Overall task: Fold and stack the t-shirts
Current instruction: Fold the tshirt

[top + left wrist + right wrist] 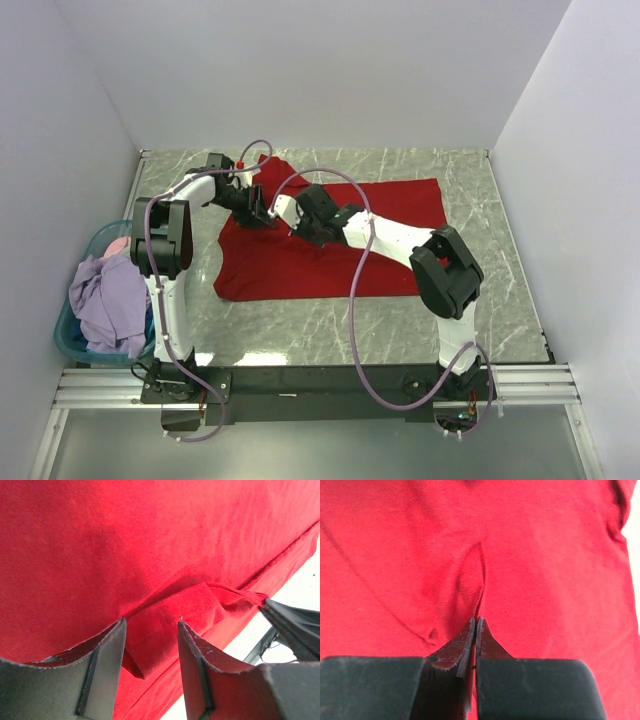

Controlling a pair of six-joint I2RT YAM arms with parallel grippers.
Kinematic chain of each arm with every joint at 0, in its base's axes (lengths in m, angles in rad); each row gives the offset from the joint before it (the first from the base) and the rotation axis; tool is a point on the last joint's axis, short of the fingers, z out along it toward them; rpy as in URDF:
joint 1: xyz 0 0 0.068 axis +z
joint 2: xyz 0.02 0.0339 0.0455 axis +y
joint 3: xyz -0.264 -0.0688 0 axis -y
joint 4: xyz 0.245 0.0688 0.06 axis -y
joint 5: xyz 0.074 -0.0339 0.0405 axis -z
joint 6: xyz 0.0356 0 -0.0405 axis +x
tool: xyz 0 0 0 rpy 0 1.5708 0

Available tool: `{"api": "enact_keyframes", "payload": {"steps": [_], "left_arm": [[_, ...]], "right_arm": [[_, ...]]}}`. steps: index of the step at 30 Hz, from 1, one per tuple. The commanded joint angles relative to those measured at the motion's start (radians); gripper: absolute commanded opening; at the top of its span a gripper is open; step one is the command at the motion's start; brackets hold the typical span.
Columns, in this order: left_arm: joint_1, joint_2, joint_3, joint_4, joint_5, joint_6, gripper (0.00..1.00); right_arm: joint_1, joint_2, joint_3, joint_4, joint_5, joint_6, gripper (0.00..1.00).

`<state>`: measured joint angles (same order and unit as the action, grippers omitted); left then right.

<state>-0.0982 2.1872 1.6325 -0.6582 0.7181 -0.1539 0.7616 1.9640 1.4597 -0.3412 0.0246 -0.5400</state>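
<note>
A red t-shirt (pixel 330 265) lies spread on the marble table (pixel 480 290), with its upper left part rumpled under both grippers. My left gripper (pixel 262 213) is open over that part. In the left wrist view its jaws (pixel 151 621) stand apart on either side of a folded hem of the red t-shirt (pixel 150 555). My right gripper (pixel 298 222) sits just right of it. In the right wrist view it (pixel 476 619) is shut, pinching a raised ridge of the red t-shirt (pixel 545 580). Part of the right gripper shows at the right edge of the left wrist view (pixel 295 622).
A blue basket (pixel 70 345) stands off the table's left edge, holding a lavender garment (pixel 105 300) and a pink one (pixel 117 245). White walls close in the table at the back and both sides. A metal rail (pixel 320 380) with the arm bases runs along the near edge.
</note>
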Motion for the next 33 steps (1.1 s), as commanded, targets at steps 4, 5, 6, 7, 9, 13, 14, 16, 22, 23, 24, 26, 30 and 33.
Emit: {"api": "enact_keyframes", "payload": {"steps": [4, 5, 6, 7, 9, 13, 14, 16, 22, 23, 24, 26, 30, 33], "left_arm": [[-0.008, 0.002, 0.033, -0.023, 0.086, 0.002, 0.49], [-0.008, 0.0, 0.032, -0.023, 0.098, 0.005, 0.48], [-0.008, -0.006, 0.024, -0.023, 0.107, 0.007, 0.47], [-0.008, -0.009, 0.021, -0.018, 0.112, 0.008, 0.43], [-0.008, -0.021, 0.01, -0.02, 0.121, 0.02, 0.36], [0.002, -0.046, -0.013, -0.03, 0.124, 0.048, 0.17], [0.005, -0.05, -0.02, -0.044, 0.124, 0.068, 0.15], [0.015, -0.064, -0.033, -0.06, 0.121, 0.094, 0.09], [0.029, -0.13, -0.1, -0.084, 0.066, 0.187, 0.14], [0.029, -0.139, -0.115, -0.081, 0.054, 0.194, 0.17], [0.029, -0.158, -0.126, -0.071, 0.044, 0.198, 0.23], [0.029, -0.175, -0.141, -0.064, 0.023, 0.206, 0.28], [0.029, -0.175, -0.148, -0.064, 0.004, 0.215, 0.35], [0.029, -0.175, -0.148, -0.057, 0.0, 0.214, 0.37]], "right_arm": [[0.022, -0.088, -0.045, 0.021, -0.08, -0.001, 0.0], [0.028, -0.093, -0.051, 0.022, -0.086, -0.006, 0.0], [0.03, -0.1, -0.065, 0.021, -0.092, -0.008, 0.0], [0.033, -0.106, -0.073, 0.022, -0.109, -0.009, 0.0], [0.041, -0.116, -0.094, 0.021, -0.121, -0.012, 0.0], [0.054, -0.14, -0.133, 0.022, -0.156, -0.008, 0.0], [0.056, -0.145, -0.142, 0.024, -0.164, -0.009, 0.0], [0.064, -0.162, -0.173, 0.027, -0.178, -0.015, 0.0], [0.088, -0.156, -0.202, 0.001, -0.21, -0.031, 0.0], [0.09, -0.149, -0.202, -0.004, -0.212, -0.029, 0.0], [0.09, -0.137, -0.199, -0.008, -0.218, -0.026, 0.0], [0.094, -0.131, -0.196, -0.018, -0.227, -0.015, 0.0], [0.094, -0.113, -0.176, -0.044, -0.259, 0.009, 0.0], [0.093, -0.096, -0.159, -0.068, -0.276, 0.037, 0.01]]}}
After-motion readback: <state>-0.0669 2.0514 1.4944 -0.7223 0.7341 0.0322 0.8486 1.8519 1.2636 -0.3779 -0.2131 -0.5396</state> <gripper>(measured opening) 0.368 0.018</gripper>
